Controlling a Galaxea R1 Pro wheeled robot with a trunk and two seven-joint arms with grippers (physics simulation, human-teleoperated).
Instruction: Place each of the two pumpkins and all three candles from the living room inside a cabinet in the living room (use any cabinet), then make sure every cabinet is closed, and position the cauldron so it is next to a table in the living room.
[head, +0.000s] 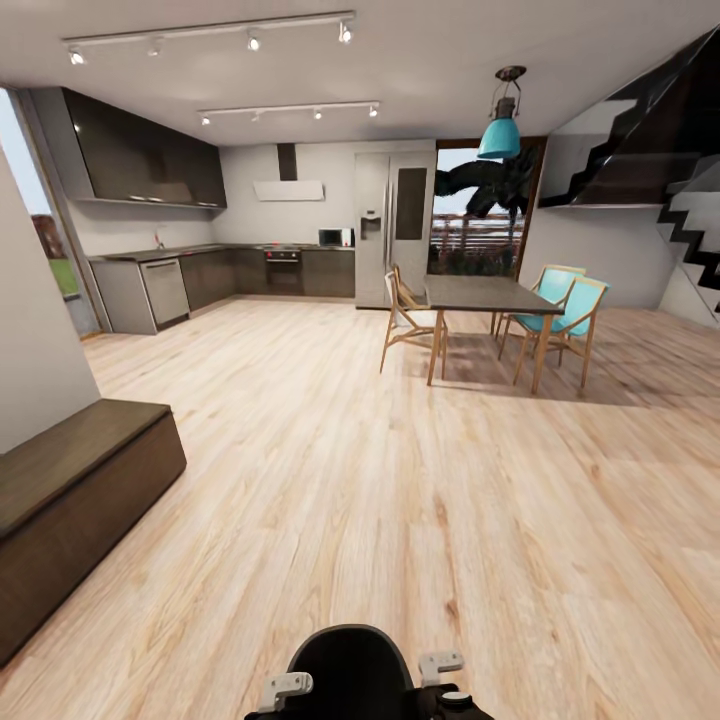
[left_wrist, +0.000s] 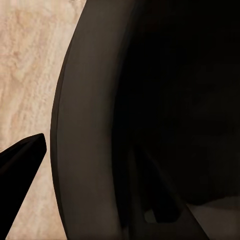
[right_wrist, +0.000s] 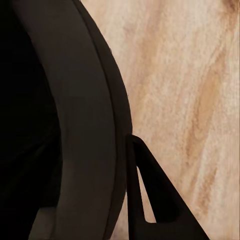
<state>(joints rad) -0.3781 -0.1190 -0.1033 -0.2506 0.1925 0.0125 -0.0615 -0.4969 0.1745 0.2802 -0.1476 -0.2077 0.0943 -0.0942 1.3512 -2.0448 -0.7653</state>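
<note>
Evidently the cauldron (head: 352, 668) sits at bottom centre, carried low between both claws: the left claw (left_wrist: 95, 200) and right claw (right_wrist: 131, 200) each straddle its rim, seemingly gripping. Cabinet (head: 70, 520) at lower left looks closed; table (head: 485, 294) stands well away, so placement remains.

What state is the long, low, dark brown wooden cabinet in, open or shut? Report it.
Shut, as far as shown: the cabinet shows a flush front, no pale drawer interior; its left end is cut off.
</note>
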